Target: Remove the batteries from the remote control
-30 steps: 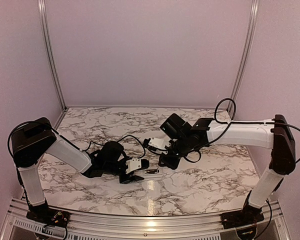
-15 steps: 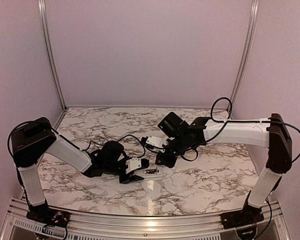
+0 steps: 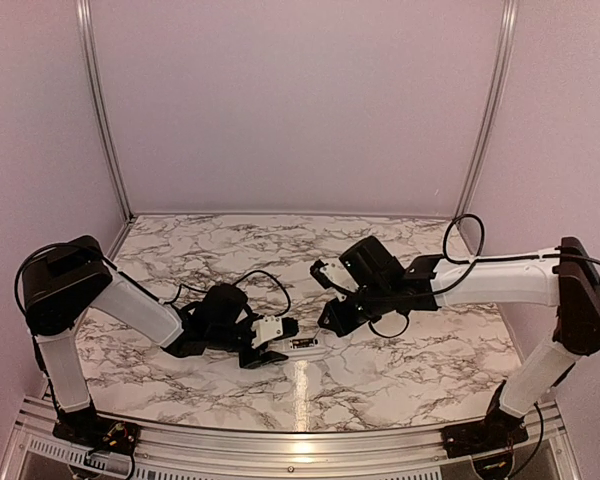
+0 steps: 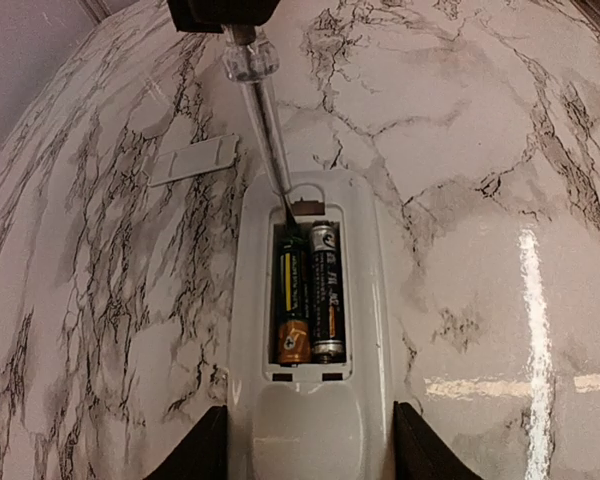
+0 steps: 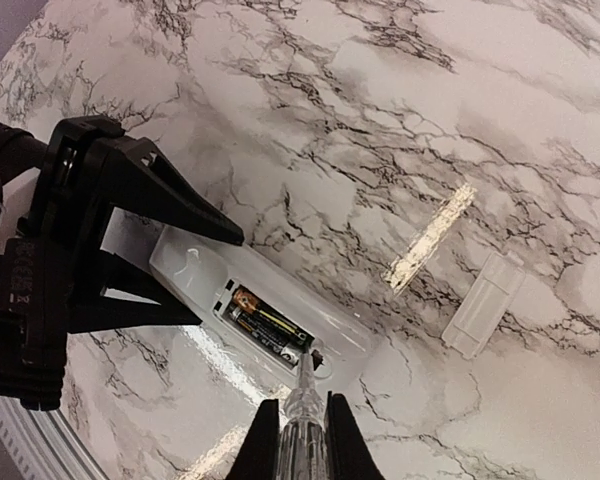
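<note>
Left tool point(image 4: 310, 447) is clamping the remote control point(image 4: 365, 300) on the surface point(image 4: 480, 120). The cover point(image 4: 193, 161) is lying beside it. Both batteries point(image 4: 308, 295) are sitting inside it, not yet removed. The right tool point(image 5: 298, 447), gripping a screwdriver point(image 5: 302, 405), is probing them.

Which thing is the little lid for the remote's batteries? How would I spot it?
Find the marble table, then the white remote lying with its back open. Beside its far end, apart from it, lies the lid: a small flat white strip, plain, with no buttons.
</note>
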Controlling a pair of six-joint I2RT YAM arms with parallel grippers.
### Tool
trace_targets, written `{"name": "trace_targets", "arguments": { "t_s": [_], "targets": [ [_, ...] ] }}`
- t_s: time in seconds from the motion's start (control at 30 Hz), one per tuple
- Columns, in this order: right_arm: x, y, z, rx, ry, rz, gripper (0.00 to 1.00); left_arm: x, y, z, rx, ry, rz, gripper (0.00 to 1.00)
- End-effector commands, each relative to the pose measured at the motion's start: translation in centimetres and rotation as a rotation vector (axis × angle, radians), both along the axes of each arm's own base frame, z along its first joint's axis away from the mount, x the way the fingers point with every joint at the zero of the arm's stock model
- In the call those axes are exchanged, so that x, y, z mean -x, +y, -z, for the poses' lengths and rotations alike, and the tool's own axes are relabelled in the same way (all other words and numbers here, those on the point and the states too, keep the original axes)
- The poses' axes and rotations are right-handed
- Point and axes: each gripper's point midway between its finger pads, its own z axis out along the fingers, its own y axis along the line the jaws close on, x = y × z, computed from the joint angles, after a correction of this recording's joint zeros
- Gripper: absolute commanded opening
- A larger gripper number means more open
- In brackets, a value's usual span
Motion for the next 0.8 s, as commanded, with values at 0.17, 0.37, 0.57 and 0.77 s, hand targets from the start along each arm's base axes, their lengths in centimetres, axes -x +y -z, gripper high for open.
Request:
{"name": "trace_targets", "arguments": {
  "t_s": [0.17, 0.37, 0.57, 0.77],
  "targets": [
    [-0.4, -2.3, 3.5, -0.081, 0.074, 0.179, 0.00, -0.4, -0.7, -2.1, 0.075, -0.060, -0.020, 0.00],
    [0.2, -3.8, 3.3, -0.230, 0.093, 0.196, 0.00, -0.5, -0.7, -2.2, 0.089, -0.061, -0.021, 0.00],
    [0.5, -4.7, 4.2, -0.308, 0.132, 0.206, 0.00, -0.5, -0.8, -2.5, 0.102, -0.062, -0.020, 0.00],
    [0.8, -4.9, 5.0, -0.366, 0.158, 0.201, 0.00, -0.6, -0.7, -2.6, 0.110, -0.062, -0.021, 0.00]
  ]
}}
